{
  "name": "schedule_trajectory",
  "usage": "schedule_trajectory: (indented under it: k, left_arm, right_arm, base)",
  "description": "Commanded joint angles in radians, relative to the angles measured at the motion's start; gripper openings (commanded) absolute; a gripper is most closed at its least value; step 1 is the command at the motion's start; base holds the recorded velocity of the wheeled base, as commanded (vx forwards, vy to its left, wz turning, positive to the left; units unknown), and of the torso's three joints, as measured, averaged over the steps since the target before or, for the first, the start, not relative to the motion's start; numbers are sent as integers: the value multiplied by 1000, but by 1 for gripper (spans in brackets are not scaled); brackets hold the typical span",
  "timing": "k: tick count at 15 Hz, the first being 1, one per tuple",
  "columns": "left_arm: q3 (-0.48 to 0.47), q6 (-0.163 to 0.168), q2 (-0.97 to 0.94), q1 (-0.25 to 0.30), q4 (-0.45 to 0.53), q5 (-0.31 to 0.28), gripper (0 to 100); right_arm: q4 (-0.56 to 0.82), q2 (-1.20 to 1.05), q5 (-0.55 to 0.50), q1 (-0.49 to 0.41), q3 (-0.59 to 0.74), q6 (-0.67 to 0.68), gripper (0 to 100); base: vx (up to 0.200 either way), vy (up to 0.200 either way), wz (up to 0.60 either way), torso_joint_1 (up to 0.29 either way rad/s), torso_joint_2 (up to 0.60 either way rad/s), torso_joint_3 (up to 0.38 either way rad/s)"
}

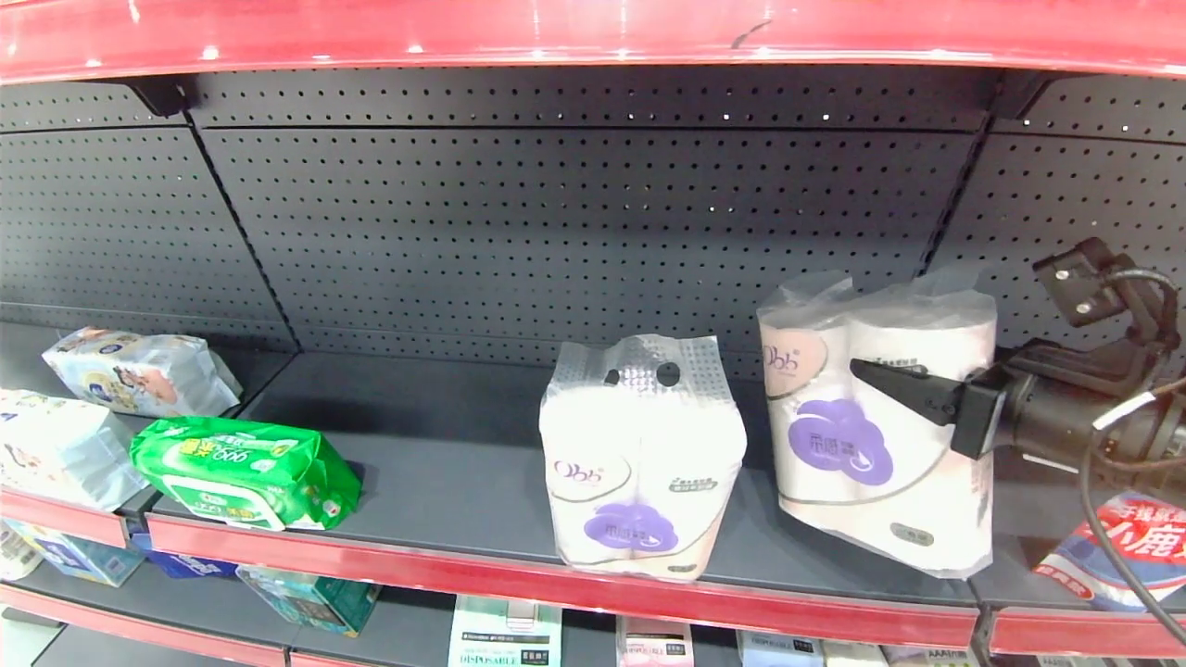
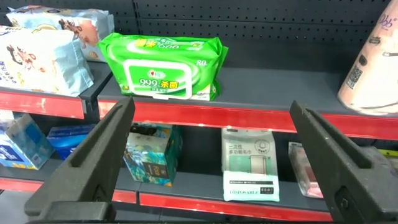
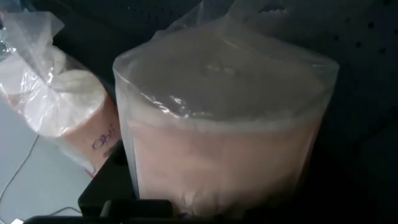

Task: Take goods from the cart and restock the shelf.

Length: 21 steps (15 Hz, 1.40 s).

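Currently: one roll pack on the shelf, one gripped in the air

Two plastic-wrapped toilet-roll packs are in view, one on the dark shelf (image 1: 445, 463) and one held above it. The middle pack (image 1: 639, 463) stands upright near the red front edge, free of any grip. The right-hand pack (image 1: 880, 482) leans slightly, and its lower end is clear of the shelf surface. The right hand (image 1: 889, 384) is clamped on this pack: one black finger lies across its front and the other is hidden behind it. In the right wrist view the wrapped top of this pack is directly in front of the lens.

The left hand (image 2: 211, 168) is released, its two fingers spread wide, level with the shelf's red edge and holding nothing.

One green wipes pack (image 1: 246, 472) lies flat toward the left, well apart from the rolls. Two pale soft packs (image 1: 139, 371) sit at the far left end. One red-and-blue pack (image 1: 1121, 547) lies at the far right, partly behind the right arm's cable. The lower shelf (image 2: 205, 140) holds several boxes and packets.
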Motion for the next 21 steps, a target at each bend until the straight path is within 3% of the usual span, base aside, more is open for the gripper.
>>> schedule_trajectory:
  k: [1,9,14,21]
  left_arm:
    - [0,0,0,0,0,0,100]
    - [-1,0,0,0,0,0,100]
    - [0,0,0,0,0,0,100]
    - [0,0,0,0,0,0,100]
  right_arm:
    - [-33,112,22,1,-37,0,0]
    - [-145,346,144,1,-197,2,0]
    - [-266,470,289,-24,-258,2,0]
    - [-394,613,298,-1,-315,-19,0]
  base:
    - [0,0,0,0,0,0]
    - [0,0,0,0,0,0]
    - [0,0,0,0,0,0]
    - [0,0,0,0,0,0]
